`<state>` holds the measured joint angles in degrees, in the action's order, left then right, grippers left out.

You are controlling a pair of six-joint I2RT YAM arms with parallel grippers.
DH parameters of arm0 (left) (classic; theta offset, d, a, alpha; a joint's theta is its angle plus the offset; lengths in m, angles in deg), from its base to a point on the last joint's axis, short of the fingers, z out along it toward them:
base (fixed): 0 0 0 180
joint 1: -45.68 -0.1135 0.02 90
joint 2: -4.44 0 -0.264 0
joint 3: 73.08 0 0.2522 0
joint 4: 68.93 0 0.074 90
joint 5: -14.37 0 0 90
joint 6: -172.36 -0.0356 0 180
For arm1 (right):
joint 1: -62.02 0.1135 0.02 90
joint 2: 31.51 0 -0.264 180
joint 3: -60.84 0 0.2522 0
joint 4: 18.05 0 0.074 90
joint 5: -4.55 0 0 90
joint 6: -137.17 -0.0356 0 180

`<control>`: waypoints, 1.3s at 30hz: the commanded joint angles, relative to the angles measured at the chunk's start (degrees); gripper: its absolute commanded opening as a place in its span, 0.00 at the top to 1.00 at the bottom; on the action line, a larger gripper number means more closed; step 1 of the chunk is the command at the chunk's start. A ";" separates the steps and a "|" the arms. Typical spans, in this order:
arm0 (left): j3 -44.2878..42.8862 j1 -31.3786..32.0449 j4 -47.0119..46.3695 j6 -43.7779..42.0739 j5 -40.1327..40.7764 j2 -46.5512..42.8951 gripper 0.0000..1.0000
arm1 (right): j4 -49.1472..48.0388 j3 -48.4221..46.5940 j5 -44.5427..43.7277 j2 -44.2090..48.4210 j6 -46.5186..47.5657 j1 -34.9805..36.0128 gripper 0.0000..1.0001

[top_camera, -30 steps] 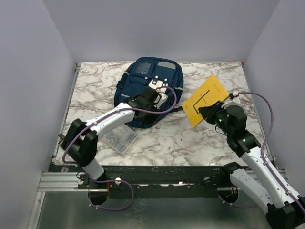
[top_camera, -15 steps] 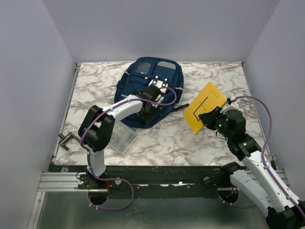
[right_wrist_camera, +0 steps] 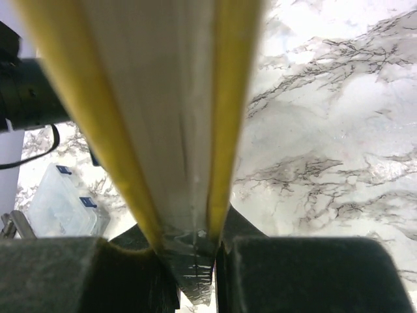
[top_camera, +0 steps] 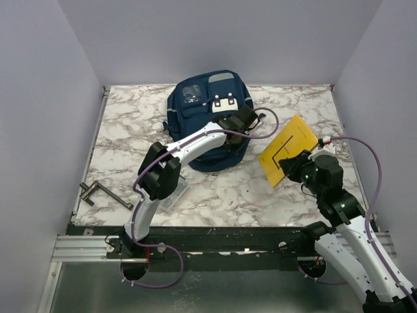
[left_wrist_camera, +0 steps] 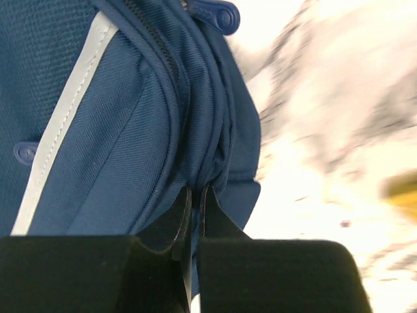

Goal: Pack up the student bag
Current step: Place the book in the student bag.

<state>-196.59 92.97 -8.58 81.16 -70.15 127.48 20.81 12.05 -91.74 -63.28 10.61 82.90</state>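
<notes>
Nearest me, at the lower left of the top view, a metal tool [top_camera: 104, 193] lies on the marble tabletop [top_camera: 228, 189]. Right of centre, my right gripper [top_camera: 291, 165] is clamped on the lower edge of a yellow book [top_camera: 288, 147], holding it tilted up. Further back, my left gripper [left_wrist_camera: 194, 203] is closed, its tips pinching the zip seam on the right side of the student bag [top_camera: 199, 111]. The bag sits at upper centre, near the back wall.
</notes>
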 commanded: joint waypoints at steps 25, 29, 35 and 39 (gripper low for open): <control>11.59 4.85 -3.07 -1.00 1.89 -7.15 0.46 | 6.79 -2.64 1.45 6.28 -6.25 -0.17 1.00; 11.52 3.86 -4.90 -0.38 1.91 -9.38 0.84 | 10.12 -3.54 4.75 6.50 -6.43 -0.19 1.00; 14.00 1.82 -9.80 0.75 -0.27 -19.46 1.00 | 12.59 -5.88 15.96 2.95 -6.60 -0.16 1.00; 15.91 1.28 -15.29 0.93 1.10 -28.01 1.00 | 14.95 -7.79 29.14 -3.95 -3.14 -0.14 1.00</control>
<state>-181.12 95.03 -14.37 81.49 -70.92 111.87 36.24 8.01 -78.14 -62.76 4.56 82.90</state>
